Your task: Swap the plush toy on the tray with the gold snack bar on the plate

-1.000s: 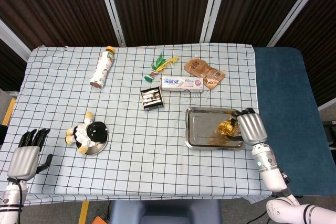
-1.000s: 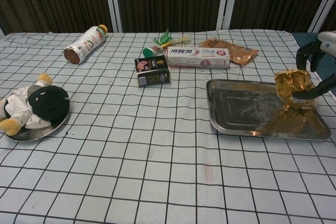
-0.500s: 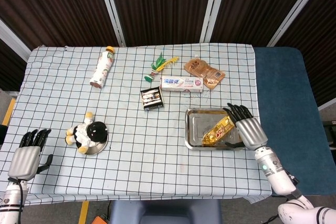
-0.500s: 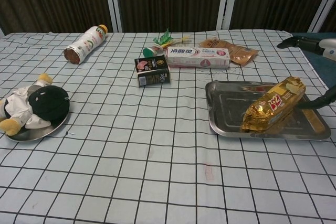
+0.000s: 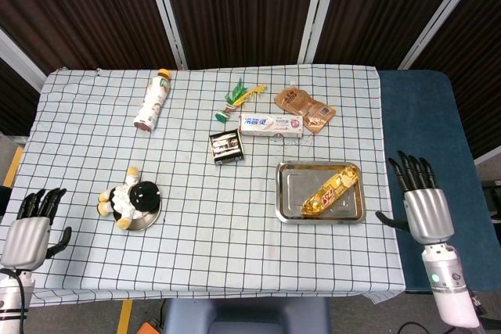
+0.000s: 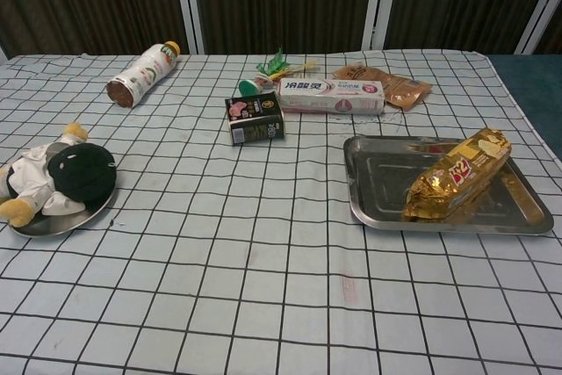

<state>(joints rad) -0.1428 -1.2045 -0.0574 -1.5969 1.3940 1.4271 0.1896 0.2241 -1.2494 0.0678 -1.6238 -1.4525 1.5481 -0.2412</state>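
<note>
- The gold snack bar (image 5: 331, 192) lies loose in the tray (image 5: 291, 190), its long axis running diagonally: the far end points away from me and toward my right hand (image 5: 427, 210), the near end points back toward my middle.
- The chest view shows the bar's far end propped on the tray's far right rim and the rest sloping down onto the tray floor; nothing holds it.
- My right hand is the nearer one by far. The bar sits to its left, with the tray's right rim and a strip of blue surface off the edge of the checked worktop (image 5: 235, 256) between us. The hand is empty, fingers spread and pointing away from me, well apart from the tray.
- The plush toy (image 5: 127, 202) lies on the small round plate (image 5: 147, 223), to the right of my left hand (image 5: 27, 234), about level with its fingers. That hand is also empty, fingers apart, hanging off the near left corner of the worktop.
- Judging by where things lie, the swap looks done: bar on tray, toy on plate. If any move is left, I judge it to be only pulling both hands clear.
- Beyond the tray, farther from both hands: a toothpaste box (image 5: 271, 124), a small dark carton (image 5: 225, 146), brown snack packets (image 5: 304, 107), green wrappers (image 5: 239, 95) and a bottle (image 5: 153, 100) lying on its side.
</note>
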